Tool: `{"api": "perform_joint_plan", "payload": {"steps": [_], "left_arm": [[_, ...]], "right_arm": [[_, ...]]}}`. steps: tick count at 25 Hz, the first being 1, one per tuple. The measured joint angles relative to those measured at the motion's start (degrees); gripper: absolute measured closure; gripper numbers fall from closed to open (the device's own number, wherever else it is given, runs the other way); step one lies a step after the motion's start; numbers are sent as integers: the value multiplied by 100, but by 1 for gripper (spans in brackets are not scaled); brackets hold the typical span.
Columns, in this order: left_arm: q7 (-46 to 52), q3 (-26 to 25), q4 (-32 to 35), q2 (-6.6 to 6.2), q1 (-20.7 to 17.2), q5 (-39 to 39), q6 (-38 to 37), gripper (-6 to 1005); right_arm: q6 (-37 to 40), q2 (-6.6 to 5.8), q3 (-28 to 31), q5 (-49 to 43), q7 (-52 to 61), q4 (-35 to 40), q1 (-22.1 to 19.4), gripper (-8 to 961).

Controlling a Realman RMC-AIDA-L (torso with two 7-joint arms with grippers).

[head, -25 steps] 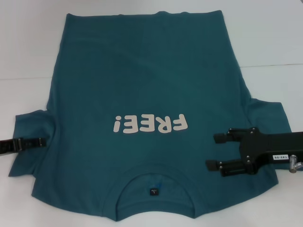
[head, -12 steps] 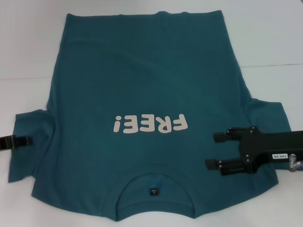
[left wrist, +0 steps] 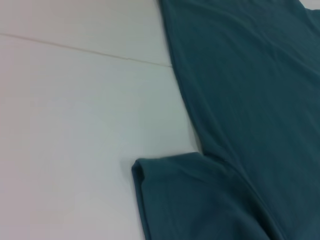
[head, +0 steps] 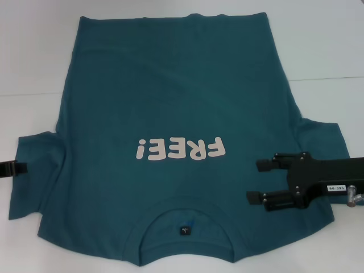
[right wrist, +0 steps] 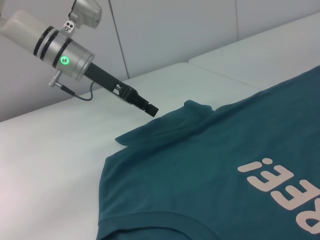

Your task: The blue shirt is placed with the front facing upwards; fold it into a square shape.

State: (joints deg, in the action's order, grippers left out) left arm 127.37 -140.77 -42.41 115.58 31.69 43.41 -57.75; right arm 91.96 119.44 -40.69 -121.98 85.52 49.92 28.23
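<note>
The blue shirt lies flat and face up on the white table, its "FREE!" print upside down to me and its collar nearest me. My right gripper is open, over the shirt's right shoulder beside the right sleeve, and holds nothing. My left gripper is a thin bar, still closing, at the far left, at the outer edge of the left sleeve. The right wrist view shows its tip just off the sleeve. The left wrist view shows only the sleeve, the shirt's side and bare table.
The white padded table has a seam running across behind the shirt's middle. Bare table lies to the left and right of the shirt's body. The shirt's hem reaches the far edge of the view.
My left gripper has drawn back to the left, from on top of the left sleeve to its outer edge. The sleeve's lower corner has spread slightly outward. The right gripper has not moved.
</note>
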Motion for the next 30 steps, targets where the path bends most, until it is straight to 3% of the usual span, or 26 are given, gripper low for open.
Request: {"api": "perform_joint_plan", "payload": {"steps": [1, 6, 12, 18, 29, 30], "left_arm": [[0, 4, -100, 26, -15, -32, -18, 889], [261, -53, -634, 123, -191, -71, -202, 924], [850, -55, -630, 83, -243, -104, -281, 965], [839, 3, -402, 118, -179, -235, 63, 770], [901, 16, -192, 154, -23, -594, 220, 329], [901, 13, -156, 153, 9, -609, 222, 254]], "right_arm": [[0, 0, 0, 1, 0, 0, -6, 75], [1, 0, 0, 5, 22, 0, -27, 77], [-3, 0, 0, 4, 47, 0, -30, 79], [-3, 0, 0, 1, 49, 0, -22, 82], [-3, 0, 0, -1, 53, 0, -7, 86], [-3, 0, 0, -1, 53, 0, -2, 86]]}}
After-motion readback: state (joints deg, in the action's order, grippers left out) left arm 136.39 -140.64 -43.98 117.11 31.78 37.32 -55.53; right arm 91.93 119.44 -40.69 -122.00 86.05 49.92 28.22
